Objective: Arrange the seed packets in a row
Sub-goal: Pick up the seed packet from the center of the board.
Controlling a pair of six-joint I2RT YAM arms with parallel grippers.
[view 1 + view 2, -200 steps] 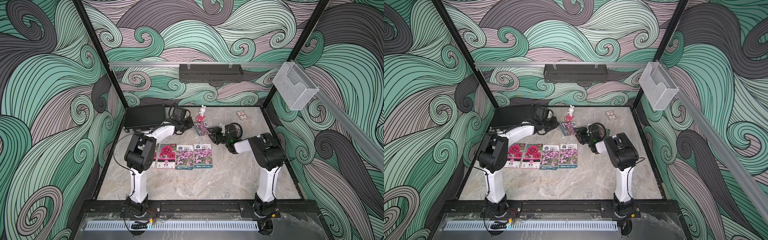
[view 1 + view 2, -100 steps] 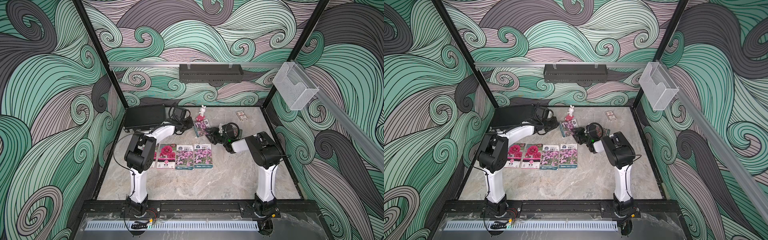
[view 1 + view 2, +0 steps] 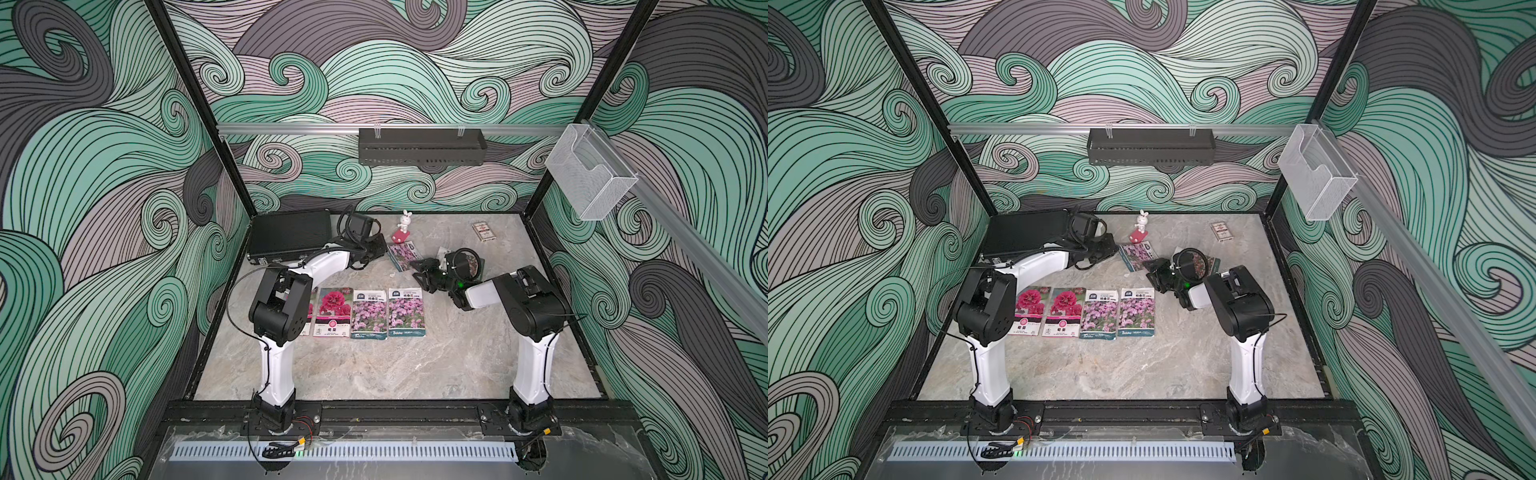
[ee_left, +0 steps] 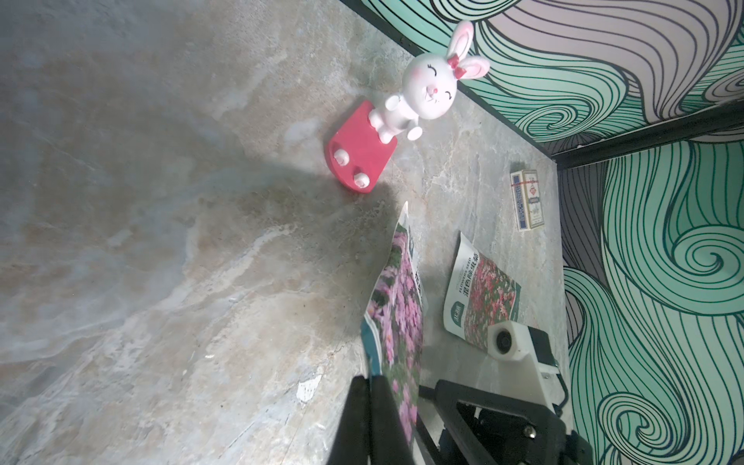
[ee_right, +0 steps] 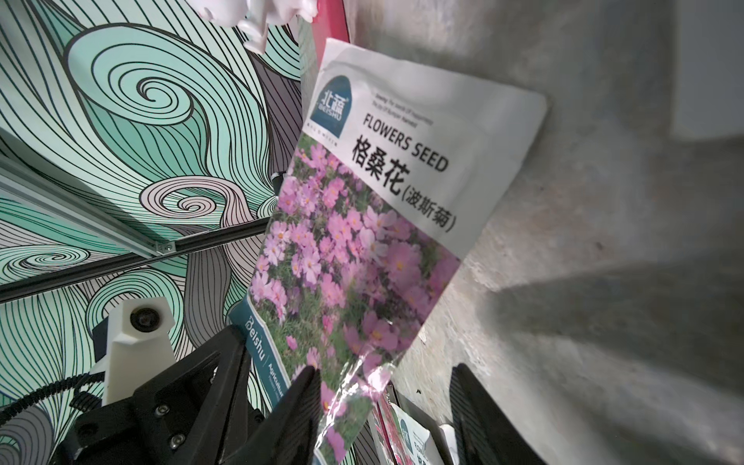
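Four seed packets lie side by side mid-table: two magenta [image 3: 1030, 309] [image 3: 332, 311] and two purple-pink [image 3: 369, 314] [image 3: 406, 311]; my left arm hides part of the leftmost one. Behind the row, a fifth purple-pink packet [image 3: 402, 255] [image 5: 362, 225] is tilted up off the table, with my left gripper [image 4: 369, 382] [image 3: 376, 249] shut on its bottom edge. My right gripper [image 5: 382, 382] [image 3: 424, 270] stands open at that packet's lower corner, which reaches in between the fingers [image 5: 306, 386] beside one of them. A red-pink packet [image 4: 483, 298] [image 3: 1204, 264] lies flat under my right wrist.
A white rabbit figurine [image 3: 404, 226] on a red base stands just behind the lifted packet. A small card box [image 3: 482, 231] lies at the back right. A black case [image 3: 291, 235] fills the back left corner beside my left arm.
My right arm has swung a little left, bringing its open gripper up to the lifted packet's corner. My left gripper still holds that packet in the same place.
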